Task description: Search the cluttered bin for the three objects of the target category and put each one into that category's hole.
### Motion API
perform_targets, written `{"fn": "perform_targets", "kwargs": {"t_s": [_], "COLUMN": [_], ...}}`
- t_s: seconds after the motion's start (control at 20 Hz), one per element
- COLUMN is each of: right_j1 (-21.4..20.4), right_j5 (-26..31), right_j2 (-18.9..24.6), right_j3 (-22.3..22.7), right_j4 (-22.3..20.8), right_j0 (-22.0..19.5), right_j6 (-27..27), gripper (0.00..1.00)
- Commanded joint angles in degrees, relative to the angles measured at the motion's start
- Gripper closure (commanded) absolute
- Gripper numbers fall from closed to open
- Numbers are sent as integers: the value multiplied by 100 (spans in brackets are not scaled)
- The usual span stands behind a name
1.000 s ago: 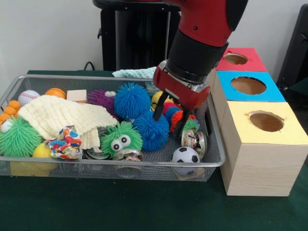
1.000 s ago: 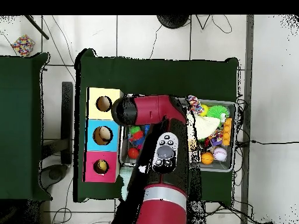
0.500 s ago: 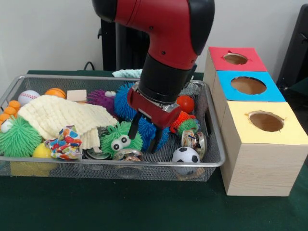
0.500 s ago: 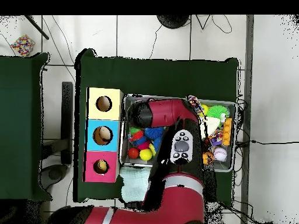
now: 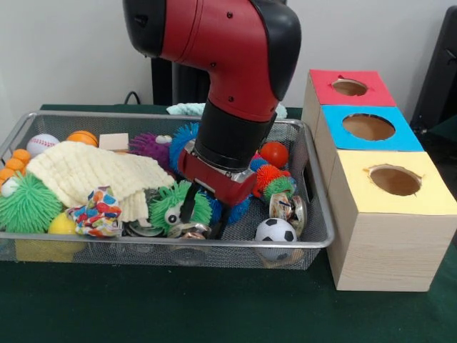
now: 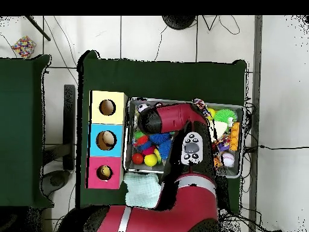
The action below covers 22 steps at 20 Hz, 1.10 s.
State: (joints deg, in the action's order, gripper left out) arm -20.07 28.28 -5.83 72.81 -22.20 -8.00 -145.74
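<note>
A red and black robot arm is seen reaching down into a wire mesh bin (image 5: 314,239) crowded with toys on a green-covered table. The gripper (image 5: 203,214) is lowered at the bin's front edge, near the middle, its two dark fingers spread apart and coming down around a metal tin in front of a green spiky ball with googly eyes (image 5: 176,206); one finger is pressed into its spines. Nothing is yet clasped.

The target category cannot be told for certain; the metal tin is judged to be the thing reached for. It is judged light, hard and smooth, with metal sides that give little under pressure, so it is best taken across its round middle with a firm squeeze.

The green ball lies just behind it, a small football (image 5: 275,230) nearby along the front edge, a cream knitted cloth (image 5: 86,171) towards the left end. Beside the bin's right end stand three wooden boxes with holes, topped yellow (image 5: 393,180), blue (image 5: 368,126) and red (image 5: 349,87). No writing can be read anywhere.
</note>
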Motion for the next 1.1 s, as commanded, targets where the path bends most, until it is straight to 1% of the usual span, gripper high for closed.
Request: {"fn": "perform_targets", "kwargs": {"t_s": [0.05, 0.15, 0.2, 0.35, 0.5, 0.65, 0.85, 1.0, 1.1], "right_j1": [202, 171, 182, 313, 374, 410, 467, 435, 314], "right_j5": [832, 1280, 1361, 1431, 1272, 1560, 1725, 1834, 1632], "right_j2": [603, 549, 571, 660, 805, 878, 963, 957, 926], "right_j3": [-304, -391, -414, -677, -876, -1031, -970, -959, -898], "right_j4": [-417, -461, -484, -660, -802, -842, -808, -820, -883], "right_j0": [-157, -98, -105, -181, -286, -331, -419, -389, -364], "right_j6": [1578, 1695, 1739, 2002, 2048, 2215, 2260, 2279, 2224], "gripper": [0, 0, 0, 0, 0, 0, 0, 0, 0]}}
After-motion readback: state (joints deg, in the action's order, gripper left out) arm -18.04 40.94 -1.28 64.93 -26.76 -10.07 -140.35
